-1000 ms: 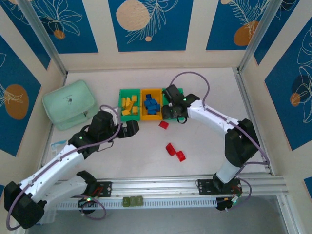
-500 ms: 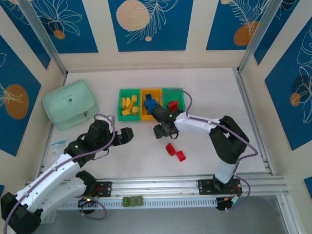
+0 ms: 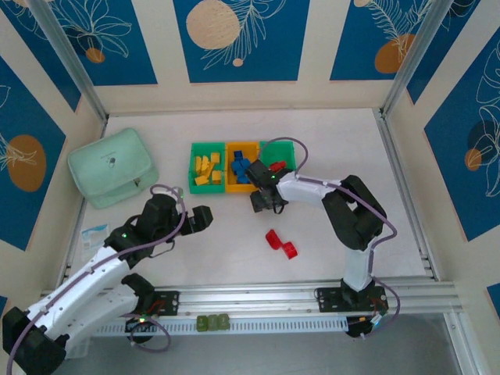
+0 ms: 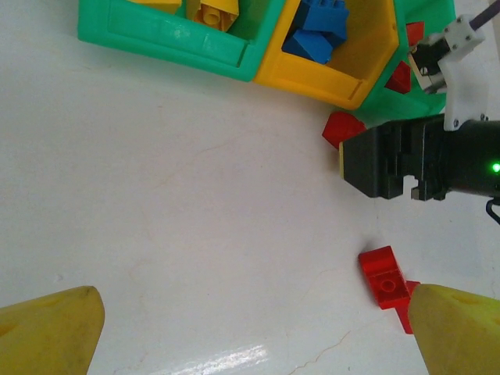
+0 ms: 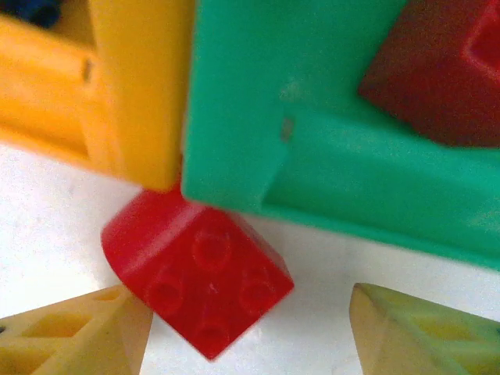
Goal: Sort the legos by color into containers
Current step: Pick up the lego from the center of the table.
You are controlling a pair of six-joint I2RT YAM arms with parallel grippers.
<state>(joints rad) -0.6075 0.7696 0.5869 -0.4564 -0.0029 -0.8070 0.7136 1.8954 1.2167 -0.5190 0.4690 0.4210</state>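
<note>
Right wrist close-up: right gripper [image 5: 246, 312] partly open, fingers [image 5: 70, 336] on either side of a red brick [image 5: 195, 273] but not closed on it, one finger just beside it and the other apart. Lying flat on the table [image 5: 47, 203], against the front wall of the bins [image 5: 328, 180] where orange meets green. Left wrist: left gripper [image 4: 254, 308] wide open, holding nothing, with two more red bricks [image 4: 387, 277] near one fingertip; yellow bricks [image 4: 211, 9] and blue bricks [image 4: 320, 31] inside the bins.
</note>
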